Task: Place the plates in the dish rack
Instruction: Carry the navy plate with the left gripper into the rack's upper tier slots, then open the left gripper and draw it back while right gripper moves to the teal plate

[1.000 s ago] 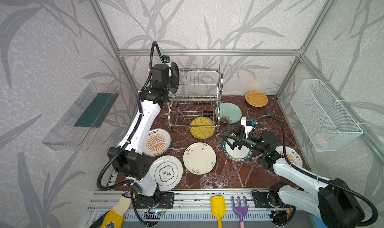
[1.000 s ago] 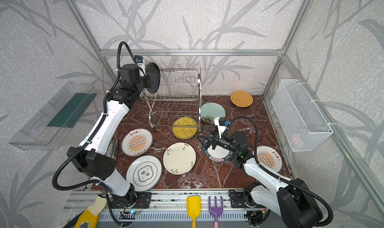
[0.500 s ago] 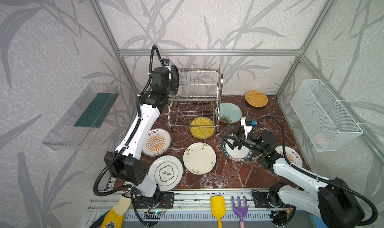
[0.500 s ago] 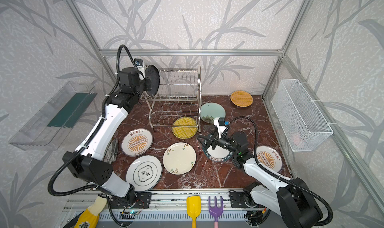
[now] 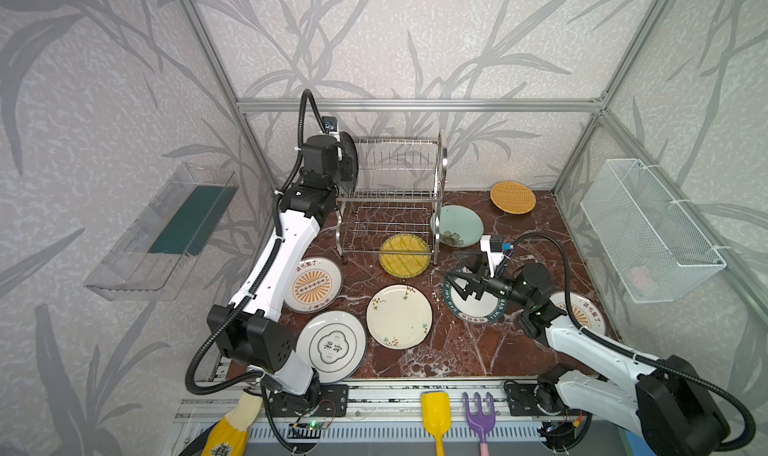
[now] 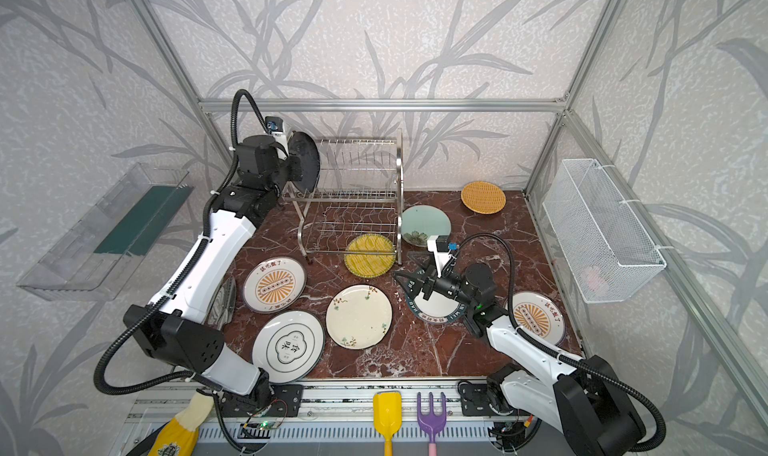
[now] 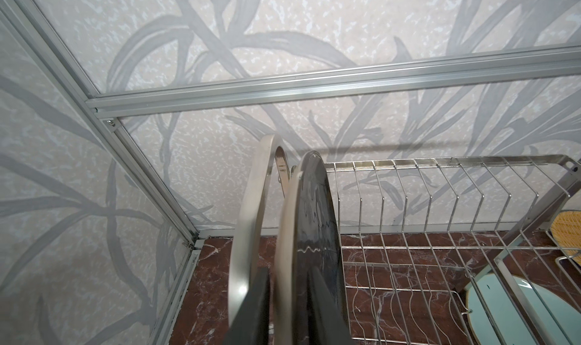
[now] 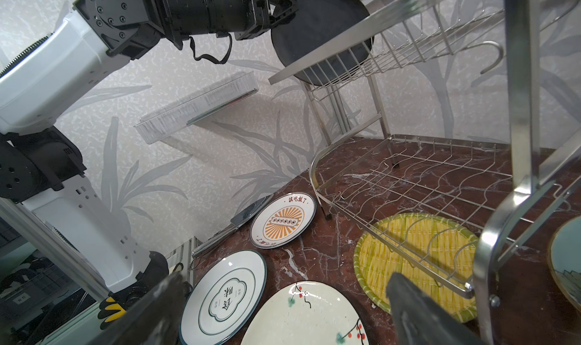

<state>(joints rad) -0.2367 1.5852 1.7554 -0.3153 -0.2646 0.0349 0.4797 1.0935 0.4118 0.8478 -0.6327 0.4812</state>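
Since 1 second ago, the left hand (image 6: 293, 169) has moved the black plate (image 6: 306, 159) only slightly at the dish rack's upper tier. That plate now stands upright on edge at the tier's left end, just inside the arched side frame (image 7: 251, 221). Dark fingers (image 7: 257, 305) flank its rim in the left wrist view; whether they press it cannot be told. The right hand (image 5: 453, 267) has stayed put, spread wide and empty, over the teal-rimmed white plate (image 5: 473, 308), which lies flat on the table (image 5: 478, 350). The yellow striped plate (image 5: 405, 254) lies flat, partly under the rack's lower tier.
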